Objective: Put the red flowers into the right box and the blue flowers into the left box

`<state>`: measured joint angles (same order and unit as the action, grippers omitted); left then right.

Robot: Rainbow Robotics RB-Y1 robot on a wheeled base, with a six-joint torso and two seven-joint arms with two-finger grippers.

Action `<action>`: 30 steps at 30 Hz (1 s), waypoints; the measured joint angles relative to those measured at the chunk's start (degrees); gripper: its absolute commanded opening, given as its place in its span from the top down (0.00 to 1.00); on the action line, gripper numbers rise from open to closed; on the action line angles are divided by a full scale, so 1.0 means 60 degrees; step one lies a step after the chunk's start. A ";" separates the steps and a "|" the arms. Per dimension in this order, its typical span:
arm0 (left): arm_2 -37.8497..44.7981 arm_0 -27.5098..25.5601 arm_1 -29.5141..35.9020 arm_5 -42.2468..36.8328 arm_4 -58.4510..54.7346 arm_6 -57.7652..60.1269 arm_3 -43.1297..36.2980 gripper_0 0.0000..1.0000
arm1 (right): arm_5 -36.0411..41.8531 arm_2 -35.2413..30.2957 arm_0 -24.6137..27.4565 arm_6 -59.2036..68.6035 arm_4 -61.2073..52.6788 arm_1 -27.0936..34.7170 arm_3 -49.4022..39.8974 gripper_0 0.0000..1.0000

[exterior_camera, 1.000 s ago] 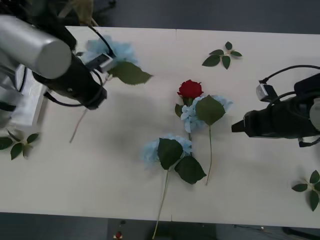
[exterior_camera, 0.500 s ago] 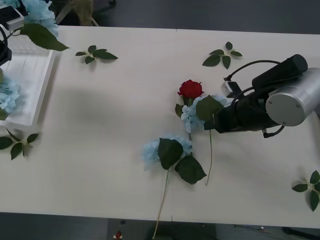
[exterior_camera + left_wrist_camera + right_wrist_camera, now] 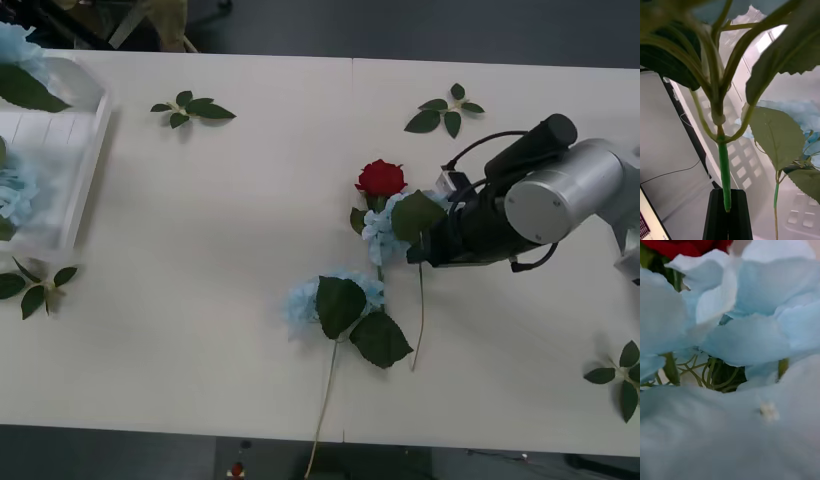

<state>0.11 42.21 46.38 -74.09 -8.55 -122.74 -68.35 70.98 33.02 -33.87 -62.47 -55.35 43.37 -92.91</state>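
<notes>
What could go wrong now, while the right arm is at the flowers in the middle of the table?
The right gripper is pressed into a blue flower that touches the red rose; it may drag the rose along or take the wrong flower. That flower's long stem lies beside another blue flower and might disturb it. The left gripper pinches only a thin stem over the left box; it might slip.

- We see a pale table [image 3: 200, 300] filling most of the frame.
- Loose leaf sprigs lie at upper left [image 3: 192, 108], upper right [image 3: 445, 112], left edge [image 3: 35, 287] and lower right [image 3: 620, 375].
</notes>
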 measured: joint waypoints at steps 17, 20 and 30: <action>0.0003 0.0004 0.0016 0.0025 -0.1866 -0.0248 0.0312 0.27 | -0.0816 0.1017 -0.0049 0.0000 0.0382 0.0000 0.0036 0.22; 0.0205 0.0069 0.0022 -0.0446 -0.3636 -0.1180 0.0308 0.27 | -0.0853 0.1129 -0.0049 0.0000 0.0516 -0.0001 0.0050 0.34; 0.1282 0.0163 -0.0005 -0.2162 -0.7968 -0.1781 -0.1051 0.27 | -0.1103 0.1143 -0.0049 0.0000 0.0869 -0.0287 0.0539 1.00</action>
<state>7.80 43.19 46.35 -87.06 -56.35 -133.43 -74.66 64.36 39.87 -34.16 -62.48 -50.14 41.65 -89.68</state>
